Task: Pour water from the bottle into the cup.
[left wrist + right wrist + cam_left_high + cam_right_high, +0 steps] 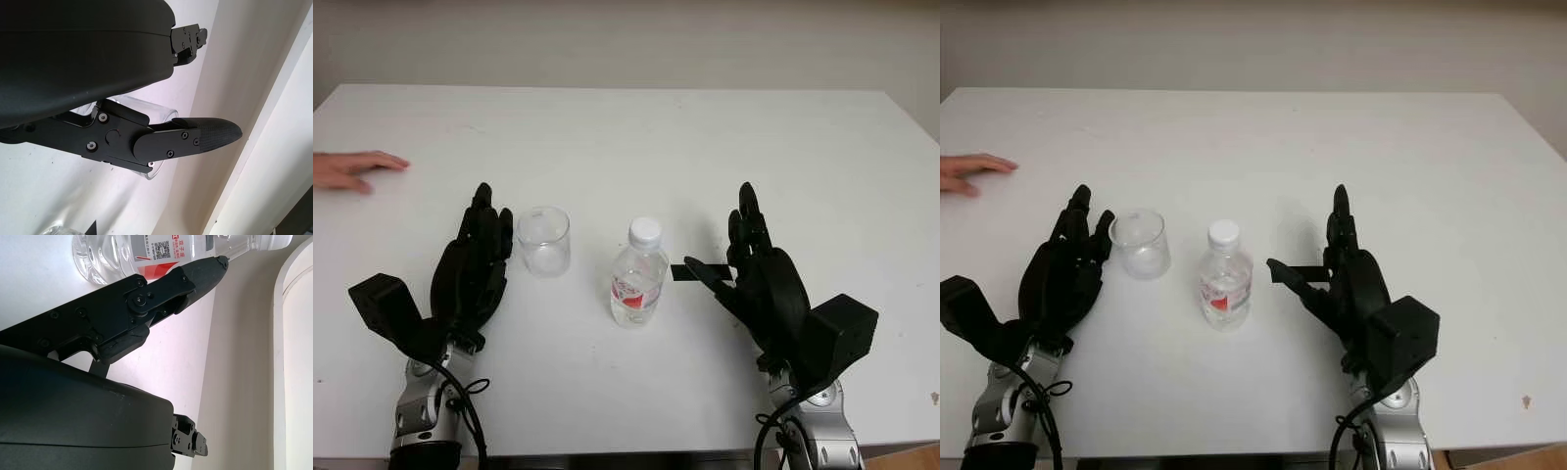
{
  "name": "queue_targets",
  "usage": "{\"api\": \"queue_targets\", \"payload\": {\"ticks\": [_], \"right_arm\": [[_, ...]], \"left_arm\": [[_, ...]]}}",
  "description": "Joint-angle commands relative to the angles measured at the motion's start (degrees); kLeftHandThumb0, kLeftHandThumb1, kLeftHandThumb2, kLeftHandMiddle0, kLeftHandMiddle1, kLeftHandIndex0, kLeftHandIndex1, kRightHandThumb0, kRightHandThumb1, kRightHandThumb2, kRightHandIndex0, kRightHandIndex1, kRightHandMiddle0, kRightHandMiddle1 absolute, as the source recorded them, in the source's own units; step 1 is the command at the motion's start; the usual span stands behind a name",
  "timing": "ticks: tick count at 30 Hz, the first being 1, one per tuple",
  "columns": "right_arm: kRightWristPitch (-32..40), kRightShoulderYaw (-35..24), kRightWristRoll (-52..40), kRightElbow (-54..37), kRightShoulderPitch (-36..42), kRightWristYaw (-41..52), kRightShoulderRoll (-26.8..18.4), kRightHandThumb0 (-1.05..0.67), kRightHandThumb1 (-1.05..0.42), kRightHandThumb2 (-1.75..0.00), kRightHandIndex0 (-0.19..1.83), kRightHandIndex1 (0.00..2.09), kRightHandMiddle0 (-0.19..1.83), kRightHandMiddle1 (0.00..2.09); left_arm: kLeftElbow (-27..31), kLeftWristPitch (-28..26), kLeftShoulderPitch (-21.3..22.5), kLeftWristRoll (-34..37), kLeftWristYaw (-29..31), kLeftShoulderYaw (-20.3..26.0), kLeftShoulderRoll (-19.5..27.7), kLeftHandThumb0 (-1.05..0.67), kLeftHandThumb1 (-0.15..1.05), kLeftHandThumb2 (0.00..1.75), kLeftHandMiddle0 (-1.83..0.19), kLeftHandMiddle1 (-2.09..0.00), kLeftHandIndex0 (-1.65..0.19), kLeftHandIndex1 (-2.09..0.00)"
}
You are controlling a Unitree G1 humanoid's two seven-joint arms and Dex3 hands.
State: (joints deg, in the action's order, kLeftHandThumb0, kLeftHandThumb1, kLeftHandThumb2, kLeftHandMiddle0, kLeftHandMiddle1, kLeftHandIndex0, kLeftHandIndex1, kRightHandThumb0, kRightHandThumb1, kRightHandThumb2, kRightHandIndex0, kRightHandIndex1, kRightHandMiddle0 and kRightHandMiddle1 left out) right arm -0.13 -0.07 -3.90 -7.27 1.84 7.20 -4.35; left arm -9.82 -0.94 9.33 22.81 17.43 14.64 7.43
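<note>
A small clear water bottle [638,274] with a white cap and a red-and-white label stands upright near the middle of the white table [636,137]. Just left of it stands an empty clear plastic cup [544,241]. My left hand [478,253] is open right beside the cup's left side, apart from it. The cup [146,110] shows behind that hand's thumb in the left wrist view. My right hand [744,257] is open a short way right of the bottle, thumb pointing toward it. The bottle [146,252] lies past the thumb in the right wrist view.
A person's hand [352,168] rests on the table at its far left edge. The table's far half is bare white surface, with a pale wall behind it.
</note>
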Motion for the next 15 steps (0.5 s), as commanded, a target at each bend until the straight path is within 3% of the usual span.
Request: {"api": "queue_targets", "payload": {"ticks": [1,10,15], "right_arm": [[0.0,0.1,0.1,-1.4,0.6,0.0,0.0,-0.83,-0.88,-0.05,-0.19,0.0,-0.19,0.0],[0.4,0.2,-0.4,-0.8,0.5,0.9,-0.3,-0.84,-0.87,-0.05,-0.19,0.0,-0.19,0.0],[-0.6,1.4,-1.5,-3.6,0.0,6.1,-2.4,-0.87,-0.88,-0.05,-0.19,0.0,-0.19,0.0]], "left_arm": [[1.3,0.0,-0.9,0.4,0.3,0.1,-0.2,-0.72,1.05,0.48,0.15,-0.05,0.14,-0.05],[1.5,-0.8,-0.4,0.1,0.0,-0.2,0.2,-0.71,1.05,0.49,0.15,-0.05,0.15,-0.05],[0.7,-0.7,0.4,0.4,-0.2,0.1,0.3,-0.72,1.05,0.48,0.15,-0.05,0.15,-0.05]]}}
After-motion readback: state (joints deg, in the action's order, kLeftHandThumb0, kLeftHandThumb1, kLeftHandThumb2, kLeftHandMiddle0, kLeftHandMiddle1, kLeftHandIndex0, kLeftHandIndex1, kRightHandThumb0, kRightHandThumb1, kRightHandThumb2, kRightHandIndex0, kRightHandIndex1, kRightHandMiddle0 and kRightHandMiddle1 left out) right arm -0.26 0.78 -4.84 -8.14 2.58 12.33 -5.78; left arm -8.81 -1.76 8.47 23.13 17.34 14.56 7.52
